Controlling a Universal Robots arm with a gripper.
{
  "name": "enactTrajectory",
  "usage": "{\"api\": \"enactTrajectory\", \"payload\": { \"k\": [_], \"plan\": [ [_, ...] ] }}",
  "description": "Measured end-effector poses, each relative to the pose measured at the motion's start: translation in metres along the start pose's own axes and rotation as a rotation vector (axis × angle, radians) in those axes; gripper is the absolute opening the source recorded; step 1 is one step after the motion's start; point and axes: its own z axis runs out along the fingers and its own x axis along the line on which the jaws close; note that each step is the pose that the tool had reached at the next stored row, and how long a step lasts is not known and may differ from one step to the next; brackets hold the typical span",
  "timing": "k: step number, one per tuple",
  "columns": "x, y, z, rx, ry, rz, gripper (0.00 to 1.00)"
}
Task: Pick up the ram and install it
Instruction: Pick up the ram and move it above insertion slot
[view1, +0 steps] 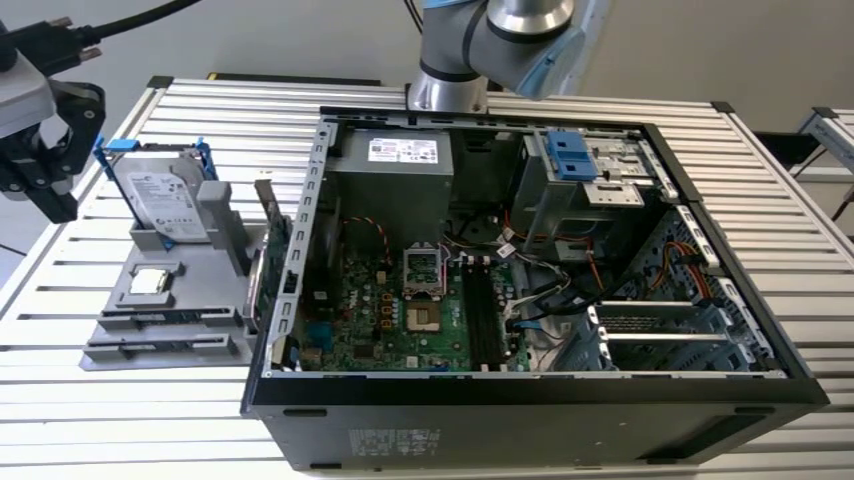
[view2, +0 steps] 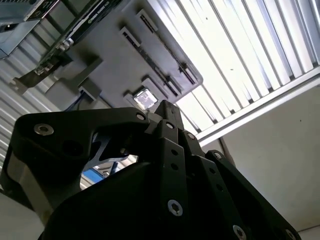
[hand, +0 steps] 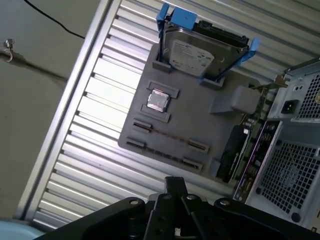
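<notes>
The ram (hand: 167, 136) is a thin dark stick standing on edge between two clips on the grey holder (hand: 200, 120). The holder (view1: 200, 335) lies on the slatted table at the exterior view's left, beside the open computer case (view1: 534, 400). My gripper (view1: 47, 200) hangs above and beyond the holder's far left corner, apart from everything. Its fingers meet at one tip in both wrist views, so my gripper (hand: 175, 181) is shut and holds nothing. The motherboard's long black slots (view1: 483, 320) lie inside the case. My gripper (view2: 167, 106) points toward the holder (view2: 115, 55).
On the holder stand a silver hard drive in a blue frame (view1: 160, 195), a small square chip (view1: 150, 282) and a green expansion card (view1: 274, 260) right against the case wall. Cables (view1: 534, 290) and a drive cage (view1: 587, 180) crowd the case's far right. The table edge (hand: 65, 115) runs beside the holder.
</notes>
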Motion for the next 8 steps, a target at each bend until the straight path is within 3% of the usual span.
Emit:
{"api": "enactTrajectory", "payload": {
  "k": [8],
  "plan": [
    [0.0,0.0,0.0,-0.0006,0.0017,-0.035,0.0]
  ]
}}
